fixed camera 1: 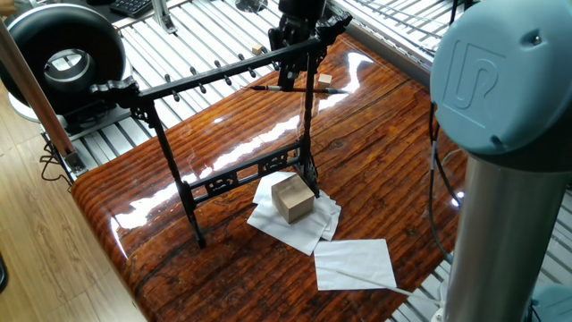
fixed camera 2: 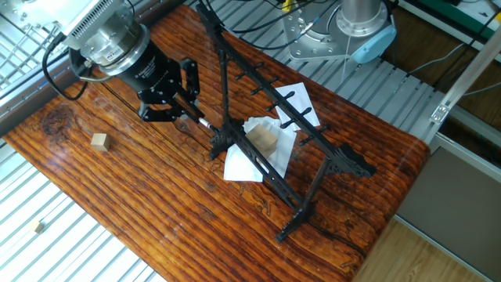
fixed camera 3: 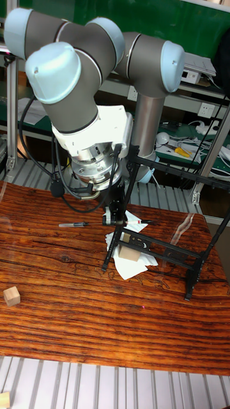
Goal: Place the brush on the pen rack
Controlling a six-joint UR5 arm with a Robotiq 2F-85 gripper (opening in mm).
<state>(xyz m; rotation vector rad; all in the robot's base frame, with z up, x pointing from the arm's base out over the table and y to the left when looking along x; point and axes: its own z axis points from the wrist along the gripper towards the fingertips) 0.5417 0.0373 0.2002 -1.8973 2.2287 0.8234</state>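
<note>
Gripper pinching the brush beside the pen rack.

The jaws are closed on the brush, holding it level just under the rack's top bar, near the leg at the 1 o'clock end of the table in one fixed view. Below the rack, a small cardboard box is sitting on white paper sheets; its contents are not discernible. A wooden cube is lying well apart at 9 o'clock in the other fixed view.
</note>
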